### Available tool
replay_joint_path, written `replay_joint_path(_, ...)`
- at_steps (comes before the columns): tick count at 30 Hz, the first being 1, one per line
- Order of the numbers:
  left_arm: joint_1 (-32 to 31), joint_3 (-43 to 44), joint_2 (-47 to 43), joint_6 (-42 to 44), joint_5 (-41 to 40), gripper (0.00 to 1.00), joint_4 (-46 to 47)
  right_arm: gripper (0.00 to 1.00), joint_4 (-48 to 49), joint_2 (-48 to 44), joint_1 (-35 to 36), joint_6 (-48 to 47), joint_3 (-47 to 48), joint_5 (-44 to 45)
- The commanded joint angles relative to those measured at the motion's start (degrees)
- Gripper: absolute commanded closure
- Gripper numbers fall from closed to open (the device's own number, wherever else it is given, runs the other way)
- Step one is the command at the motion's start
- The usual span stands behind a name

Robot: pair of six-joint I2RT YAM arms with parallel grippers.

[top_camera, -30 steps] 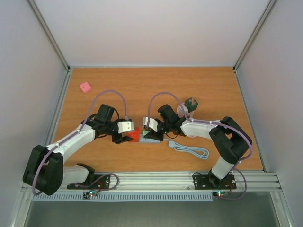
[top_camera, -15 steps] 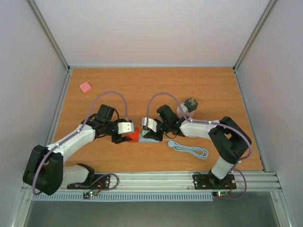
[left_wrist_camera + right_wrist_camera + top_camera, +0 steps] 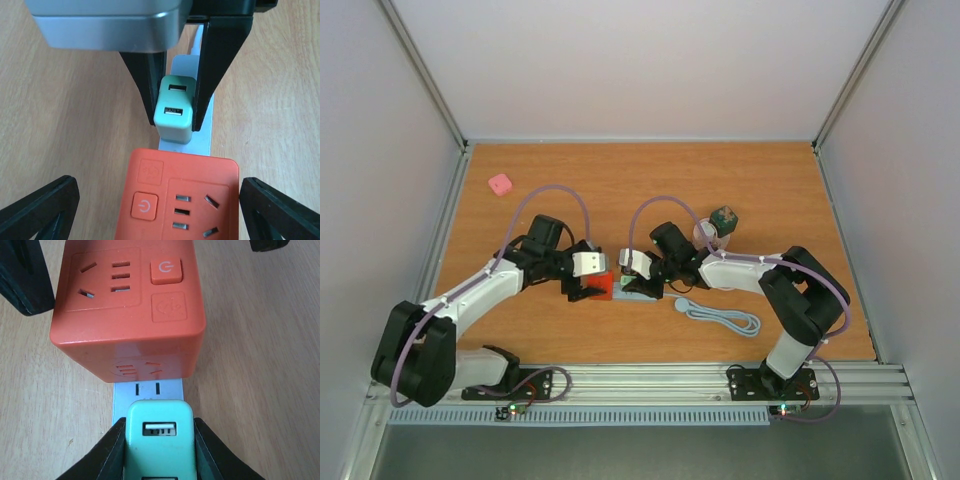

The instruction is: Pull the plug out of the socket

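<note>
The left end effector (image 3: 160,212) stands wide open, 1 finger on each side of the orange socket cube (image 3: 125,295), gripping nothing. Just beyond, the right end effector (image 3: 159,455) is clamped on the green plug (image 3: 173,112), which appears seated in the pale power strip (image 3: 147,390) on the desk (image 3: 75,125). Judging by that, the pull is not yet done.
</note>
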Motion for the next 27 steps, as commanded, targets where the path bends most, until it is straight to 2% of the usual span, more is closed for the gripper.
replay_joint_path(1, -0.3, 2.0, 1.9, 3.8, 1.5, 0.10, -0.4, 0.99, -3.4, 2.5, 0.9, -0.3, -0.3, 1.8)
replay_joint_path(7, -0.3, 3.2, 4.9, 5.8, 0.7, 0.13, -2.2, 0.99, -3.2, 2.5, 0.9, -0.2, -0.4, 1.8)
replay_joint_path(18, -0.3, 5.1, 5.1, 8.9, 1.0, 0.49, -3.5, 0.99, -3.5, 3.1, 1.1, -1.0, -0.1, 2.1)
replay_joint_path(22, -0.3, 6.5, 4.2, 8.3, 3.7, 0.56, -5.0, 0.99, -3.7, 3.3, 1.3, -1.1, 0.0, 2.6)
replay_joint_path(27, -0.3, 6.0, 1.8, 5.7, 5.0, 0.61, -2.0, 0.99, -3.5, 3.5, 1.3, -1.2, 0.0, 3.2)
